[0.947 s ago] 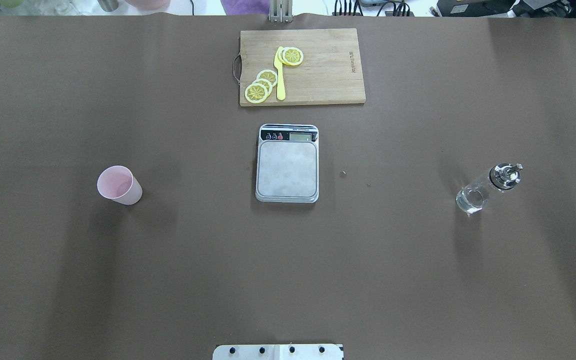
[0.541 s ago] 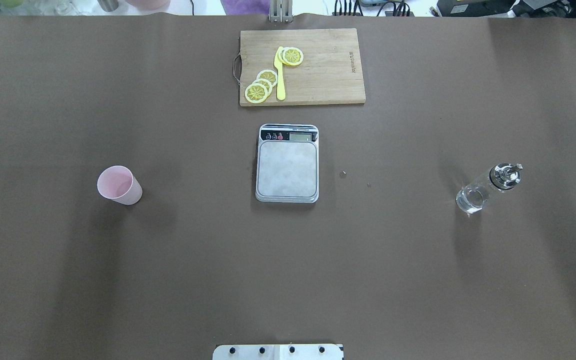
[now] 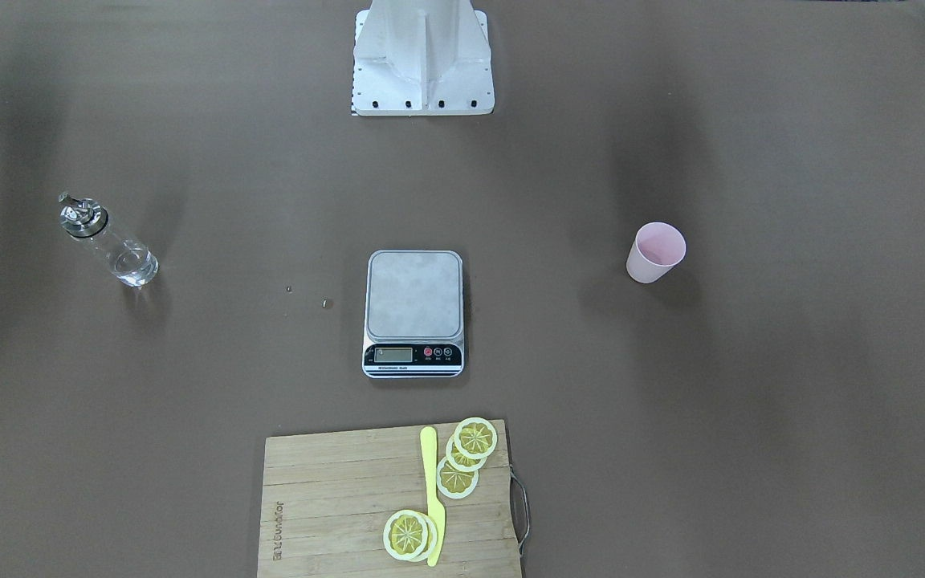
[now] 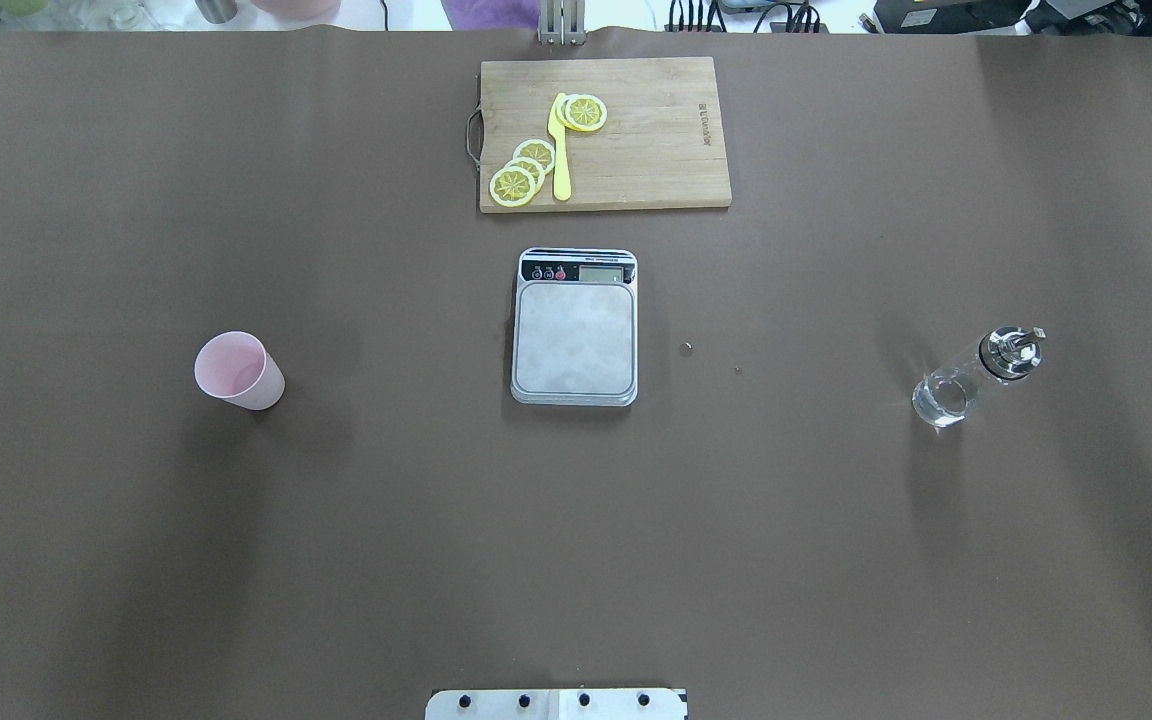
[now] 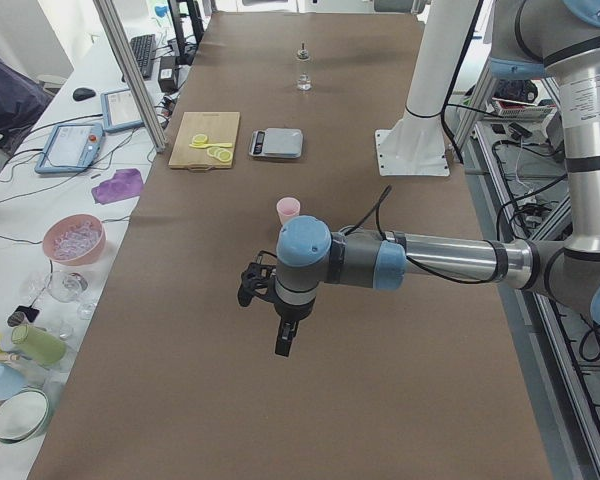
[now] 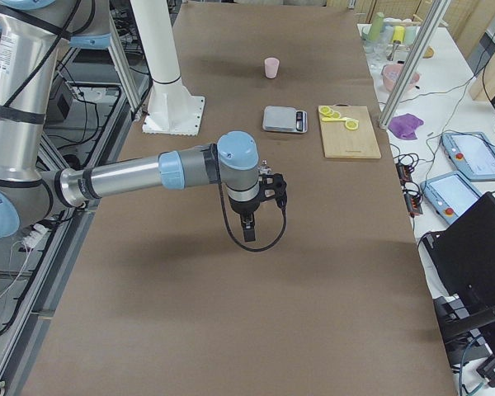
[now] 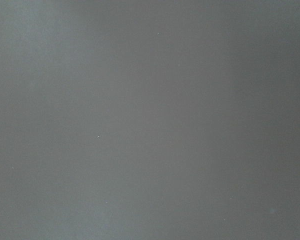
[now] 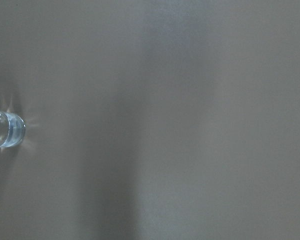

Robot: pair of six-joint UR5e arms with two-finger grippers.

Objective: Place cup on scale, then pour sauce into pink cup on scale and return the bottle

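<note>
The pale pink cup (image 4: 239, 370) stands upright on the brown table, well left of the scale (image 4: 574, 327), whose steel platform is bare. The clear glass bottle (image 4: 976, 377) with a metal spout stands far to the right, with a little clear sauce (image 4: 941, 400) at its base. Its base also shows at the left edge of the right wrist view as the bottle (image 8: 5, 131). My left gripper (image 5: 283, 342) hangs over the table short of the cup (image 5: 288, 210). My right gripper (image 6: 249, 229) hangs over bare table. I cannot tell whether either is open or shut.
A wooden cutting board (image 4: 656, 150) with lemon slices (image 4: 526, 170) and a yellow knife (image 4: 560, 150) lies beyond the scale. Two small specks (image 4: 687, 347) lie right of the scale. The robot's white base plate (image 4: 556, 703) sits at the near edge.
</note>
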